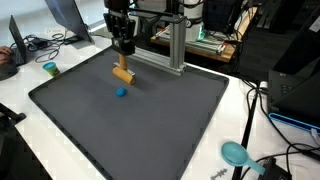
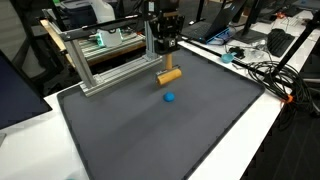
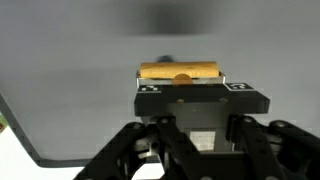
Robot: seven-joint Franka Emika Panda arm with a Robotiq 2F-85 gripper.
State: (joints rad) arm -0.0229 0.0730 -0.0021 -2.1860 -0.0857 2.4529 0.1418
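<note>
The black gripper (image 1: 122, 60) is pinching a yellowish wooden cylinder (image 1: 123, 74) by its handle, well above the dark grey mat (image 1: 190, 120), near a small blue ball (image 1: 121, 92). I judge this to be the carrying step. The next move needs a firm grip and a path clear of the ball.

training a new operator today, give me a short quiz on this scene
1. True or false: the gripper is shut on the wooden block's handle.
2. What colour is the small piece lying on the mat? A red, B blue, C green.
3. Fill in: the small piece and the wooden block are ___ (touching or apart).

Key: 1 true; 2 B; 3 apart.
</note>
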